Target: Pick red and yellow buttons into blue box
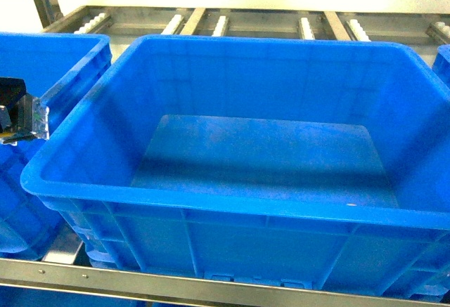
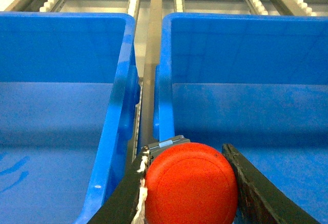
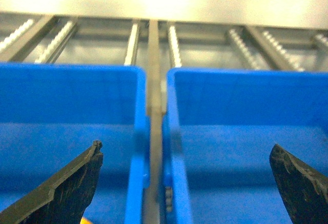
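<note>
3 blue crates appear in the head view: the blue box [image 1: 239,145] fills the centre, resting on a metal roller rack [image 1: 211,22], with a second crate [image 1: 49,61] at the left edge and a corner of a third [image 1: 443,61] at the right edge. The left gripper [image 1: 17,117] is only partly visible at the left edge, above the gap between the left crate and the blue box. In the left wrist view, the left gripper [image 2: 192,183] is clamped on the red button [image 2: 190,185], with 1 black finger [image 2: 256,188] pressed against each side of the red cap; the button is held up above the gap between the left crate and the blue box [image 2: 246,55]. In the right wrist view, the right gripper [image 3: 187,183] has its 2 fingers [image 3: 61,193] spread wide apart, holding nothing, above the gap between 2 crates. Part of what is likely the yellow button is visible at the bottom edge of the right wrist view, in the crate left of the gap.
</note>
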{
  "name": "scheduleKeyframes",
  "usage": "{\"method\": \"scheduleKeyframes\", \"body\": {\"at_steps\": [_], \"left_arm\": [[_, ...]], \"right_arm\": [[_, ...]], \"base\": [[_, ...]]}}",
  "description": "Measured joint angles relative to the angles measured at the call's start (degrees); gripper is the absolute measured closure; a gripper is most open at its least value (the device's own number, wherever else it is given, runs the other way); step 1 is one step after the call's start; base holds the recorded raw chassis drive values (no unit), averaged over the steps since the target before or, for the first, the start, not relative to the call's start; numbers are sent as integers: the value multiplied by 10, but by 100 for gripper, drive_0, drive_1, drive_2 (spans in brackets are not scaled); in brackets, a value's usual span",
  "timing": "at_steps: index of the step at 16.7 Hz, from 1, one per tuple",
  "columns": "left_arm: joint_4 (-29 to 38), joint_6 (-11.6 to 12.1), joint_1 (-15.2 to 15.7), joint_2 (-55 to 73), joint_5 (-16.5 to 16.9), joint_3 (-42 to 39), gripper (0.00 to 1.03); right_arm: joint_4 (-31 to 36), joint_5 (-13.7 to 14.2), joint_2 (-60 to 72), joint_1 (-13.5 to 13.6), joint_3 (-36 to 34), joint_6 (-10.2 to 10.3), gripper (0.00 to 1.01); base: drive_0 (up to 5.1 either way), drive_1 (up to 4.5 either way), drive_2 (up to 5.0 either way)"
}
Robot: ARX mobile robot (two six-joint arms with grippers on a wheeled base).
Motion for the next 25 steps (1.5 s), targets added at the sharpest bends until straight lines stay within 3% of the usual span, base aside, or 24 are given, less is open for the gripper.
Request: {"method": "scheduleKeyframes", "body": {"at_steps": [2, 3, 4, 6, 15, 17, 19, 22, 23, 25], "left_arm": [[0, 0, 0, 0, 0, 0, 70], [0, 0, 0, 0, 0, 0, 70], [0, 0, 0, 0, 0, 0, 70], [0, 0, 0, 0, 0, 0, 70], [6, 0, 1, 16, 12, 18, 70], [31, 0, 0, 88, 60, 92, 70], [-21, 9, -7, 171, 109, 180, 70], [-172, 50, -27, 286, 180, 311, 70], [-225, 70, -36, 318, 191, 347, 70], [-246, 76, -39, 332, 207, 359, 70]], "right_arm": [[-13, -13, -126, -31, -40, -16, 3], [-40, -11, -181, -33, -50, -22, 3], [-63, -10, -219, -28, -60, -22, 3], [-102, 18, -260, 5, -92, -25, 3], [-99, 20, -259, 5, -92, -28, 3], [-99, 20, -259, 5, -92, -28, 3], [-99, 20, -259, 5, -92, -28, 3], [-99, 20, -259, 5, -92, -28, 3], [-99, 20, -259, 5, -92, -28, 3], [-99, 20, -259, 5, -92, -28, 3]], "base": [[0, 0, 0], [0, 0, 0], [0, 0, 0], [0, 0, 0], [0, 0, 0], [0, 0, 0], [0, 0, 0], [0, 0, 0], [0, 0, 0], [0, 0, 0]]}}
